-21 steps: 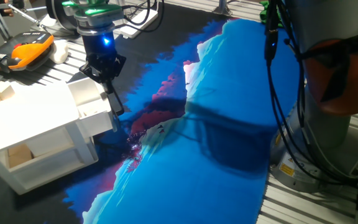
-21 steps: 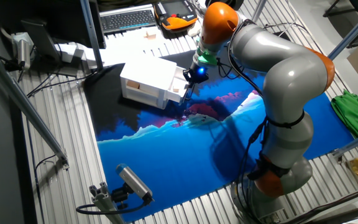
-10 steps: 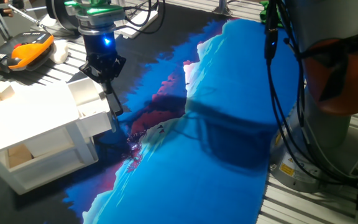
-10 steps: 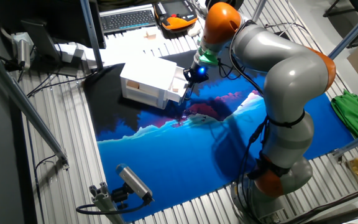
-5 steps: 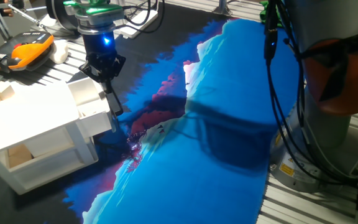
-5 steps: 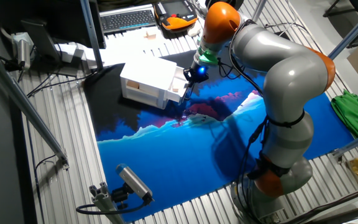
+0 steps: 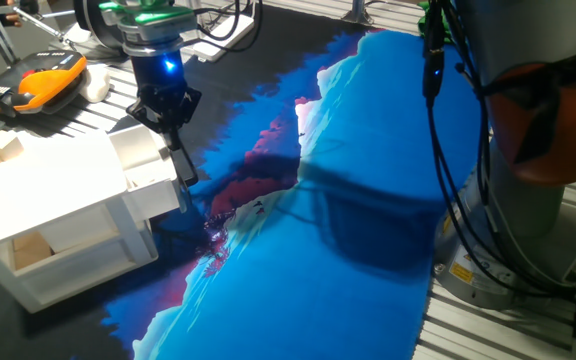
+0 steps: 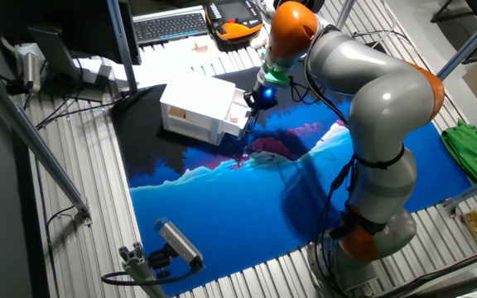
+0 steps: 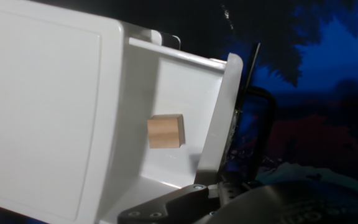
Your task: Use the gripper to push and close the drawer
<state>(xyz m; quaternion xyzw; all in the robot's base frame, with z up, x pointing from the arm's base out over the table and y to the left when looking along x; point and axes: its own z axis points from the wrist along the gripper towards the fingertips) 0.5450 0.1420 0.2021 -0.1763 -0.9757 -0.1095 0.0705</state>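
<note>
The white drawer stands partly pulled out of the top of the small white cabinet. Its black bar handle faces the blue cloth. My black gripper, with its blue light and green ring above, hangs at the drawer's front edge, right by the handle; its fingers look closed together and hold nothing. The other fixed view shows the gripper at the drawer. The hand view looks into the open drawer, where a small wooden block lies, with the handle to the right.
A blue and dark cloth covers the table. The cabinet's lower shelf holds a wooden block. An orange and black pendant and a keyboard lie behind the cabinet. The grey and orange robot base stands at the right.
</note>
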